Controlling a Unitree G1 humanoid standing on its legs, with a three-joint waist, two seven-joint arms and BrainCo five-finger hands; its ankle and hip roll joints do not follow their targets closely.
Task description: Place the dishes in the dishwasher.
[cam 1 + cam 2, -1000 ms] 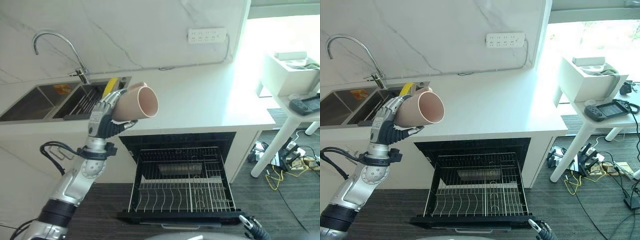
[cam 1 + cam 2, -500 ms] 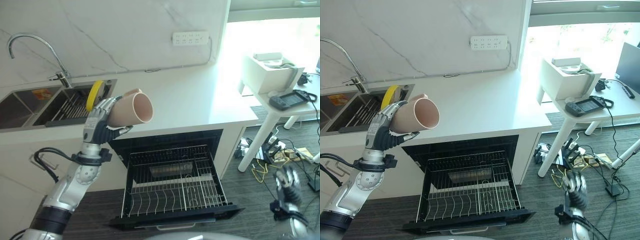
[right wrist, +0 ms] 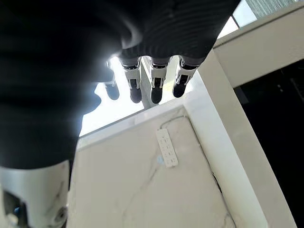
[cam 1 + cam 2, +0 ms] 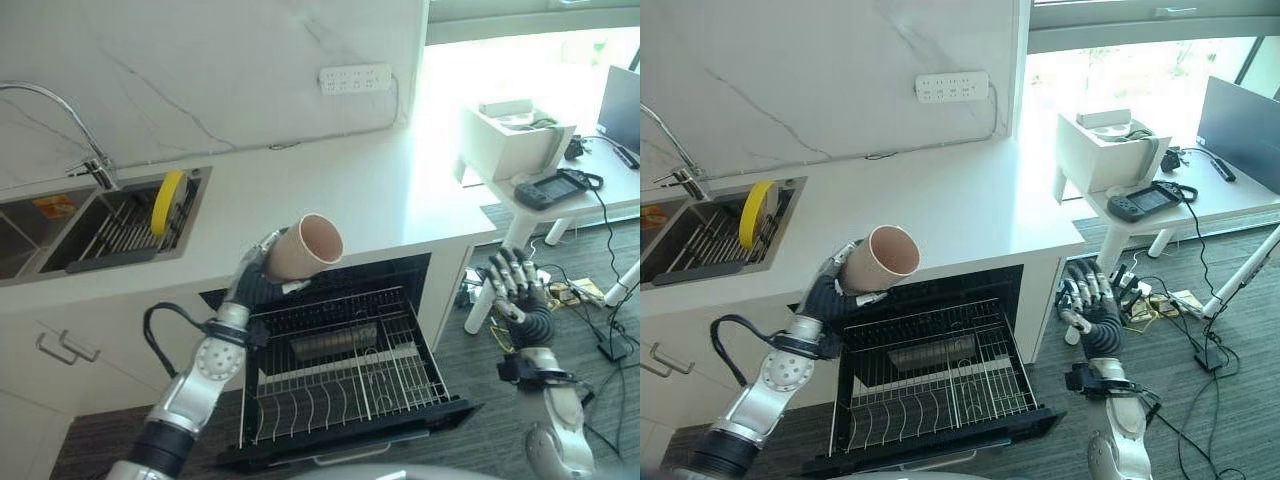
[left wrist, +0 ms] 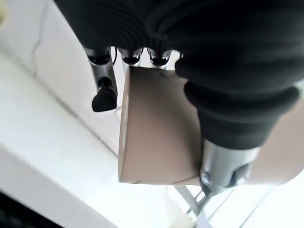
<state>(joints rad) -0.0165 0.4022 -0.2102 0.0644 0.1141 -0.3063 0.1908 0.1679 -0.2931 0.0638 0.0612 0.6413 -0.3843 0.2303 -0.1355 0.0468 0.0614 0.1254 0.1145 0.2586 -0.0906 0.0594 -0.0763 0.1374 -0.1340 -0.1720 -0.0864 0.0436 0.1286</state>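
Note:
My left hand (image 4: 256,270) is shut on a beige cup (image 4: 306,248) held on its side, its mouth facing up and right, above the back of the pulled-out dishwasher rack (image 4: 345,375). In the left wrist view the cup (image 5: 159,133) lies between the fingers (image 5: 103,90) and the thumb. A yellow plate (image 4: 166,187) stands on edge in the sink (image 4: 90,225) at the left. My right hand (image 4: 515,285) is raised to the right of the dishwasher, fingers straight and spread, holding nothing.
The white counter (image 4: 330,190) runs above the open dishwasher, with a tap (image 4: 60,110) at the far left. A small white table (image 4: 560,190) with a box and a device stands to the right; cables lie on the floor (image 4: 1185,300) beneath it.
The camera has turned right. My left hand has carried the cup down and right, from beside the sink to over the dishwasher rack. My right hand has risen higher beside the dishwasher.

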